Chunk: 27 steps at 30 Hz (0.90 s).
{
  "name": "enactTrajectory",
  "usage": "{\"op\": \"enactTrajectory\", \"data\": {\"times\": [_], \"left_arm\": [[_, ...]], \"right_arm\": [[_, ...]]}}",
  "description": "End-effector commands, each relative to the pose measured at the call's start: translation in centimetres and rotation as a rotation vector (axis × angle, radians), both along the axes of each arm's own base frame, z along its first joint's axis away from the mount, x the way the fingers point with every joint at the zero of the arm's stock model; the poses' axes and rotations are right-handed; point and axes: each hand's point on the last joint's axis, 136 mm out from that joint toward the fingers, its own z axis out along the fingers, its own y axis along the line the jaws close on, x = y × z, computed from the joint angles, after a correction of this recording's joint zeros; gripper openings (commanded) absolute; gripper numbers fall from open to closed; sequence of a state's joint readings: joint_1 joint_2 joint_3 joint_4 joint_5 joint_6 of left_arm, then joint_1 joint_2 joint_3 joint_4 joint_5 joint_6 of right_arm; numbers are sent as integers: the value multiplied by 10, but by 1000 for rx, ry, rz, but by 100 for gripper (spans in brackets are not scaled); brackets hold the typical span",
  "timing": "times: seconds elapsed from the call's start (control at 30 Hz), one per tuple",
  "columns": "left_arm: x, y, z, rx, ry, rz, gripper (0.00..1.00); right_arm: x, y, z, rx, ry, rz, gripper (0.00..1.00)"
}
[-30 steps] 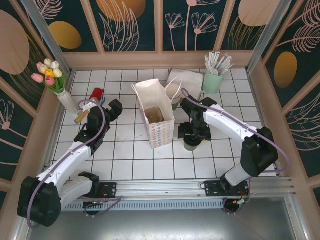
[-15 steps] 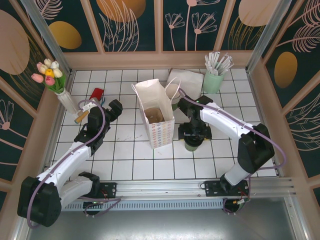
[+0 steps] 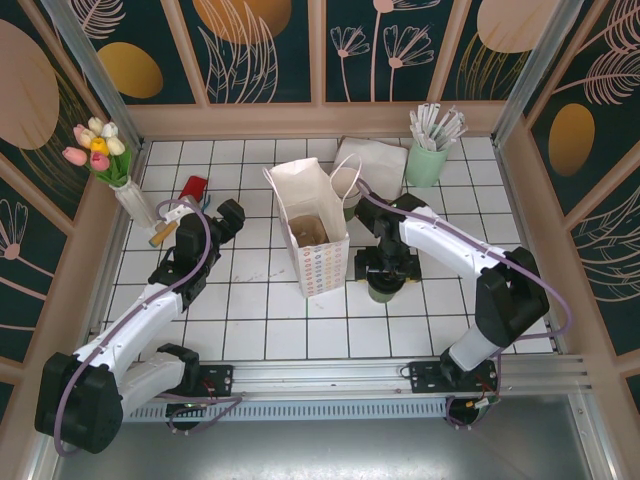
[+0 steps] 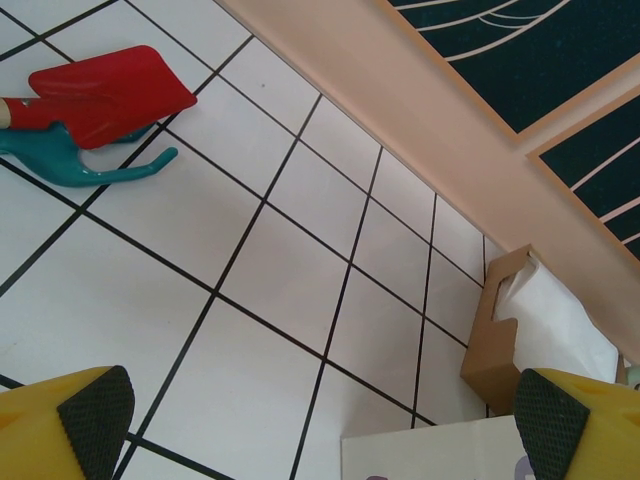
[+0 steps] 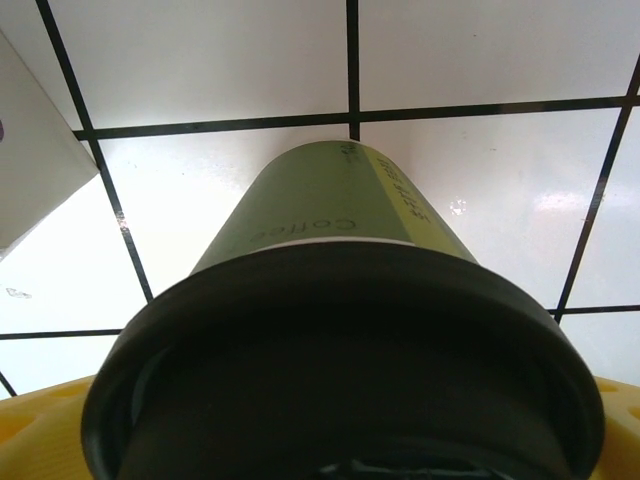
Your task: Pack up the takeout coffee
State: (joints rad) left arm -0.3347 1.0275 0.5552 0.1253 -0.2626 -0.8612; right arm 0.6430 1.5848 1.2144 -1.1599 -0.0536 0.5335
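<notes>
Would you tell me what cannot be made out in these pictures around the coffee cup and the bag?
- Top view: the right gripper covers most of the takeout coffee.
- Right wrist view: the dark lid hides most of the fingers; contact unclear.
- Top view: the brown thing in the white paper bag is too small to identify.

Both arms same build tbh: left arm [image 3: 140, 322] & right arm [image 3: 452, 246] = white link shells w/ chunky black joints + bases. Pale purple cable [image 3: 203, 245] loops along each. Left gripper [image 4: 320, 425] fingers [image 4: 40, 435] are yellow plastic, dark rubbery pads [image 4: 95, 418].
</notes>
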Motion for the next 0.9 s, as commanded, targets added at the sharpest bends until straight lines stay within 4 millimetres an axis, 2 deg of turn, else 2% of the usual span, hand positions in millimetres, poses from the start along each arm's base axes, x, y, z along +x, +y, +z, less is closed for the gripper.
{"op": "enactTrajectory", "data": {"times": [0.0, 0.43, 0.87], "left_arm": [[-4, 2, -8, 8, 17, 8, 99], [-5, 2, -8, 5, 17, 9, 99], [-4, 1, -9, 7, 22, 8, 99]], "right_arm": [[-6, -5, 6, 1, 6, -17, 99], [-9, -12, 3, -16, 47, -4, 95], [-10, -14, 1, -7, 85, 7, 96]]}}
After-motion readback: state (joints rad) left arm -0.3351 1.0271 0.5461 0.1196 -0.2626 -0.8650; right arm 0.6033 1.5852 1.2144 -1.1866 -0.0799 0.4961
